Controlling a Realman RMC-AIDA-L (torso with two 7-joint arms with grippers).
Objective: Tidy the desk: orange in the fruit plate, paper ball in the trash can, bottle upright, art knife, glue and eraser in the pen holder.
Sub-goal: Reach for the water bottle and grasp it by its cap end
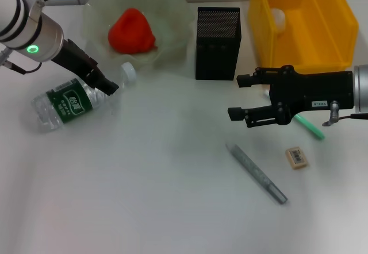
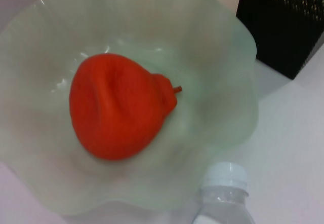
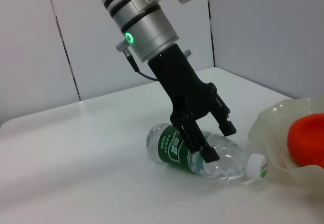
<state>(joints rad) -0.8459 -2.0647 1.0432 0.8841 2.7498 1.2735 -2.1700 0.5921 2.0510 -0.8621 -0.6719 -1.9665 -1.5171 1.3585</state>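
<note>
Grey slim art knife (image 1: 257,173) lies nearest. Left end effector (image 1: 104,82), fingers spread, straddles the lying clear plastic bottle (image 1: 72,102); right end effector (image 1: 238,97) hovers spread.

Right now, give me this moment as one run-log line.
left hand open astride lying bottle | right hand open above desk | orange in fruit plate | bottle not upright
</note>
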